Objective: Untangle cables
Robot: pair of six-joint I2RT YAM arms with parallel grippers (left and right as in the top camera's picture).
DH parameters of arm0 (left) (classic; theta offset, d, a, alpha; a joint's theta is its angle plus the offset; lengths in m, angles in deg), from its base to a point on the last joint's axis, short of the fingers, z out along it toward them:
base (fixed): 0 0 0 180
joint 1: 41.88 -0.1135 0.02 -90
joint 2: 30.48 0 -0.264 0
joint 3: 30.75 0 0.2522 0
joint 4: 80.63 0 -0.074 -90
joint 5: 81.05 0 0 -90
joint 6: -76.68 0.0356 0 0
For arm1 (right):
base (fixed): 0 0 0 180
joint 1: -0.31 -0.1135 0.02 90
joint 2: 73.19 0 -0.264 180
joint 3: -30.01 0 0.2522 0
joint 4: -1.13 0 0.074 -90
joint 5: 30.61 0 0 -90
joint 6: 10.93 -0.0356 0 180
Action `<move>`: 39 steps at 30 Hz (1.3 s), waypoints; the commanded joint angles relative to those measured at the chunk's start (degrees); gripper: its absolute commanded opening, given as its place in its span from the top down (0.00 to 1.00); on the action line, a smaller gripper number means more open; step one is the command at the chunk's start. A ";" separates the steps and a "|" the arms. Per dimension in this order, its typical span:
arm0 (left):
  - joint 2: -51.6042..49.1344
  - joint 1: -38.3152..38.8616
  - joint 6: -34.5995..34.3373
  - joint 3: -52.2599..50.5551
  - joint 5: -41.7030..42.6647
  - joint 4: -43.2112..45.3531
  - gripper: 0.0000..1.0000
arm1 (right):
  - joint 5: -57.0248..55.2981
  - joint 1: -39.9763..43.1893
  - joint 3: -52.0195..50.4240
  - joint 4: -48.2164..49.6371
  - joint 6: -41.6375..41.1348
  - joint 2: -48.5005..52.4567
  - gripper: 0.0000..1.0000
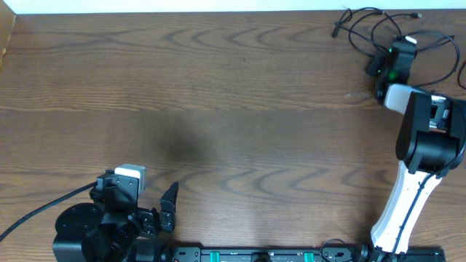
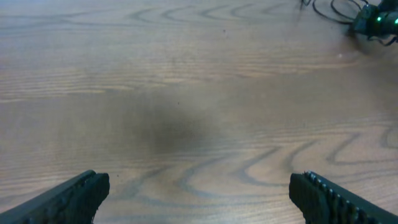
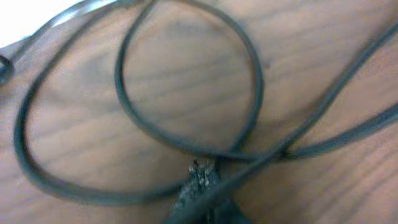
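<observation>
Brown worktop (image 1: pixel 218 87) with darker, wavy wood-grain lines; thin black cables (image 3: pixel 256 81), dull and unpatterned; plain black left gripper (image 2: pixel 199 186); right arm (image 1: pixel 404 204) white and black, bearing a small green light (image 1: pixel 394 54).

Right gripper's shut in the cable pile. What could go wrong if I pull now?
The right gripper is shut where the thin black cable loops cross; pulling may drag several strands and tighten the tangle. The open left gripper sits far off, so nothing anchors the pile near the far edge of the wooden table.
</observation>
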 commanded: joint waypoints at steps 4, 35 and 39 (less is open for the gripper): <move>0.04 -0.13 1.01 0.42 0.07 -0.02 0.00 | 2.21 -1.07 2.82 -17.73 2.86 -15.30 0.99; 0.04 -0.13 1.01 0.42 0.07 -0.02 0.00 | 1.99 -0.96 2.82 -48.11 10.60 -89.66 0.01; 0.04 -0.13 1.01 0.42 0.07 -0.02 0.00 | 2.01 -0.96 2.82 -52.76 10.60 -92.74 0.01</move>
